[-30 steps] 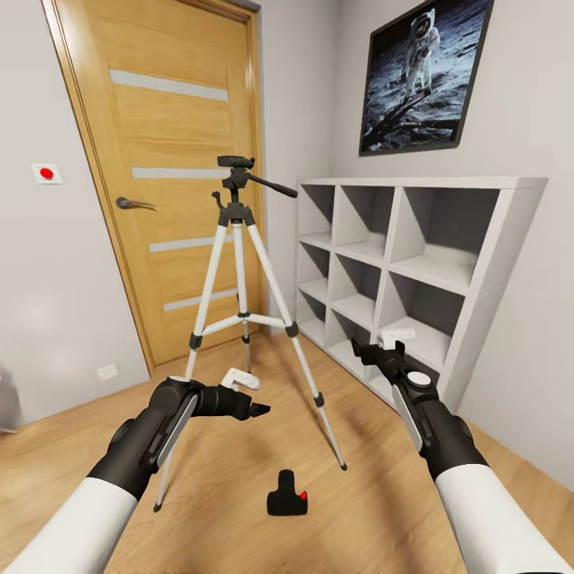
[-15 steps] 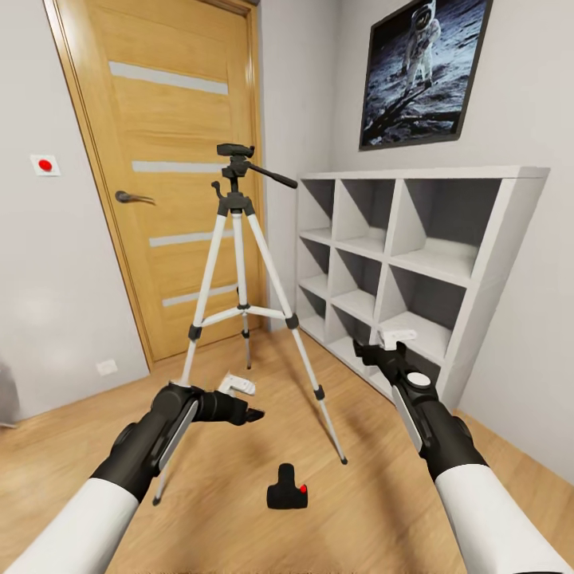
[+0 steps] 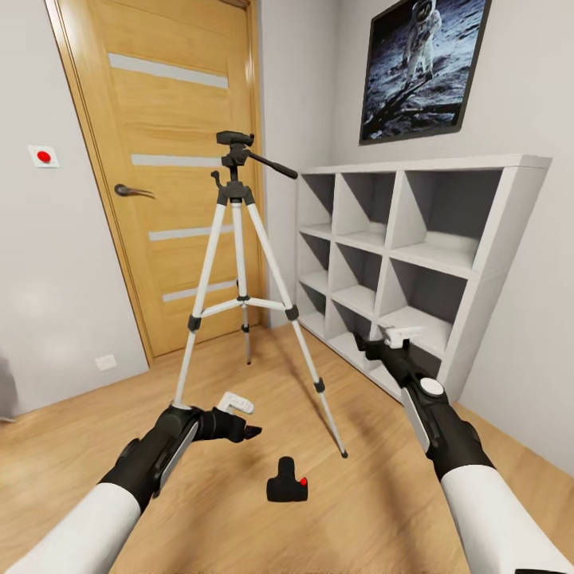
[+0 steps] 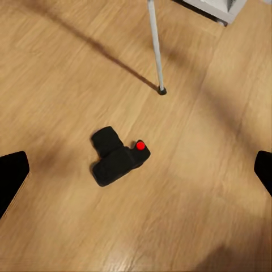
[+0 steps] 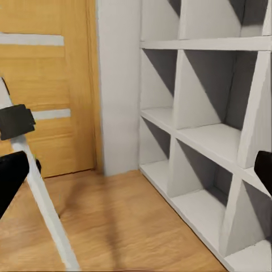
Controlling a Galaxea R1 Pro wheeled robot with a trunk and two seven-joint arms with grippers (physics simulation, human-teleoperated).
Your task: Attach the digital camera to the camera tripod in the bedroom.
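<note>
The digital camera [image 3: 287, 488] lies on the wood floor, black with a red button, just in front of the camera tripod [image 3: 237, 239]. The tripod stands upright before the oak door, silver legs spread, black head bare with its pan handle pointing right. My left gripper [image 3: 249, 431] hovers low, to the left of and above the camera, and is open. In the left wrist view the camera [image 4: 116, 160] lies between the two dark fingertips [image 4: 11, 177], well below them. My right gripper [image 3: 361, 345] is open in the air near the shelving, with a tripod leg [image 5: 41, 209] beside it.
White cube shelving [image 3: 414, 263] stands along the right wall, under a moon-landing picture [image 3: 414, 68]. The oak door [image 3: 171, 159] is shut behind the tripod. A tripod foot [image 4: 162, 90] rests on the floor close to the camera. Open floor stretches in front.
The head view has shifted a little. My left arm has come down toward the floor and the camera. The right arm has barely moved. Both grippers remain open.
</note>
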